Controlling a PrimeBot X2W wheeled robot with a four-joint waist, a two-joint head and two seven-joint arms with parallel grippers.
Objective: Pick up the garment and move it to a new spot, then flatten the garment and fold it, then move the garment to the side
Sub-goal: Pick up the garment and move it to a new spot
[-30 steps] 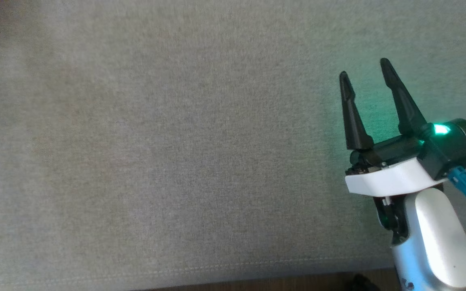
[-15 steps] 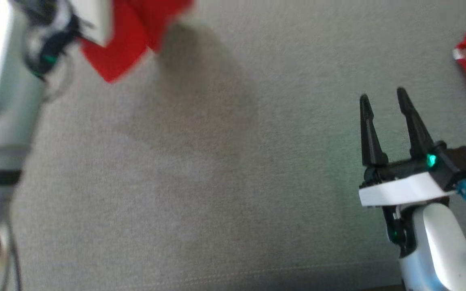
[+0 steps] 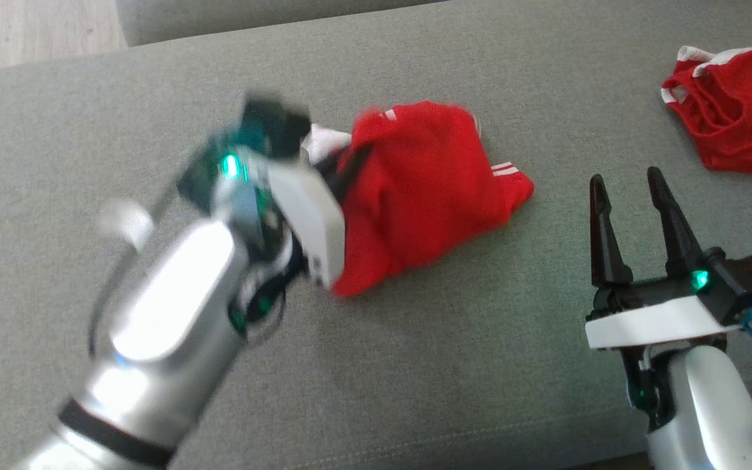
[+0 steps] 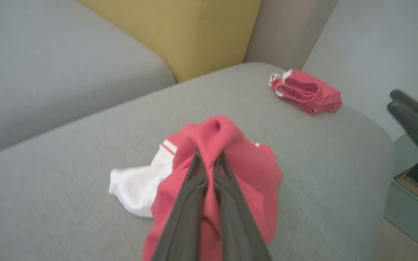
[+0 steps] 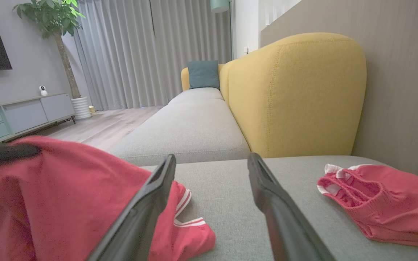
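Left gripper point(image 4: 208, 155) has swung in from the head view's upper left toward the middle of the cushion point(image 3: 480, 365), and the camera shifted too. Its fingers are pinched tight on a fold of the red garment point(image 3: 422, 189), which bunches around and ahead of the tips. The garment's lower folds and white part point(image 4: 136, 188) touch the cushion. Right gripper point(image 3: 625, 175) is spread wide and empty, off to the garment's right and apart from it. A second red garment point(image 3: 732, 104) lies beyond its tips to the right. A yellow backrest point(image 5: 296, 94) stands further ahead.
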